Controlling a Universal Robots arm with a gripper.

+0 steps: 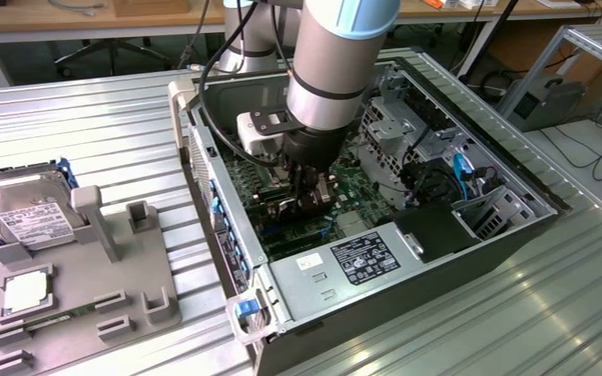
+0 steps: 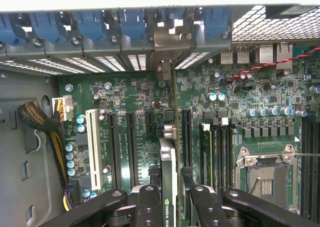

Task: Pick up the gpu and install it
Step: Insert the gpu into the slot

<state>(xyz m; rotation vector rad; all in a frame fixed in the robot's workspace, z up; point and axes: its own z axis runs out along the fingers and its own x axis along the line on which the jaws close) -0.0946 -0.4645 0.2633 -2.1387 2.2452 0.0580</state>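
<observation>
Closest to the wrist camera are the gripper's (image 2: 167,207) black fingers (image 2: 148,204), closed from both sides on the top edge of the gpu (image 2: 168,169), which stands on edge between them with its printed label facing up. The card hangs upright inside the open computer case (image 1: 280,294), its lower edge down at the green motherboard (image 2: 140,137) and in line with one of the long expansion slots (image 2: 186,137); its metal bracket end points toward the slot opening in the case's rear wall (image 2: 167,47), under the row of blue retention clips (image 2: 132,24). Whether the connector is already seated in the slot cannot be told.

The card looks light and stiff, but thin and fragile: a shrouded circuit board that would suffer from twisting or from pressure on its components. The hold across the two flat faces near the upper edge seems the sound one, since it leaves the connector edge free.

In the exterior view the arm (image 1: 332,70) reaches straight down into the case. Outside, on the exterior view's left, a grey parts holder (image 1: 123,266) carries a silver hard drive (image 1: 24,207).
</observation>
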